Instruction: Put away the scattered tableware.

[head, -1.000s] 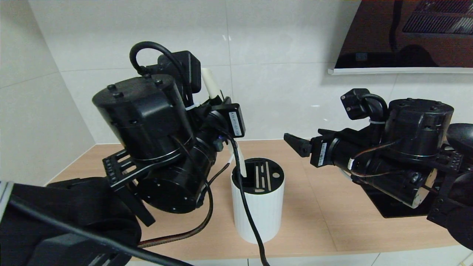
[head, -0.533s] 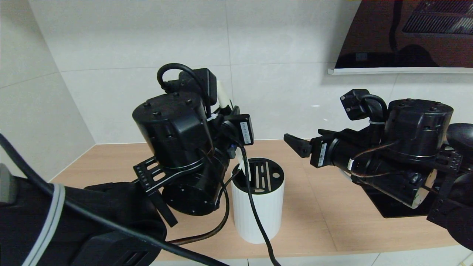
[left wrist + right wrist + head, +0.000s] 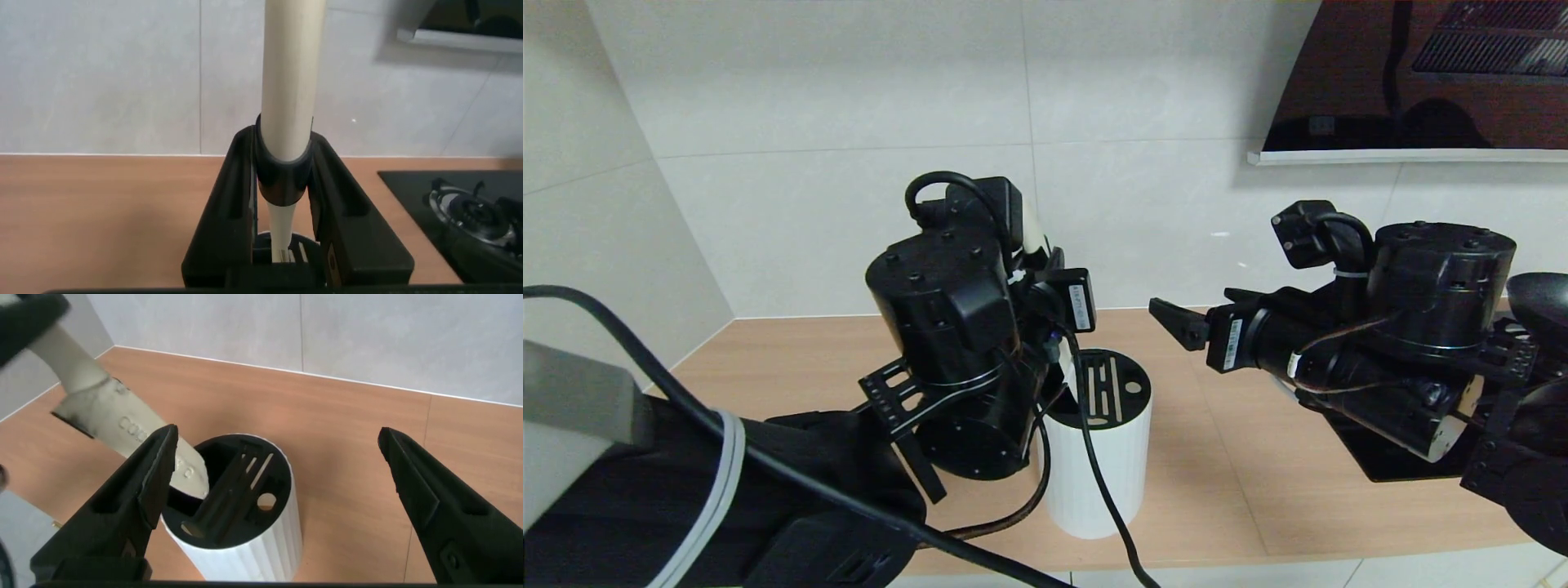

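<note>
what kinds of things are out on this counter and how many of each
knife: 1 (cream, held by the left gripper, blade going into the holder)
holder: 1 (white, with a black slotted top)
stove: 1 (black)
total: 3

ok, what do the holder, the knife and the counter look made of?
The holder: likely plastic, matte white ribbed wall, with a black slotted insert on top. The knife: smooth cream handle, plastic by the look; blade pale and dull, no metallic shine, possibly ceramic or coated. The counter: wood-grain surface, matte; laminate or real wood, cannot tell.
</note>
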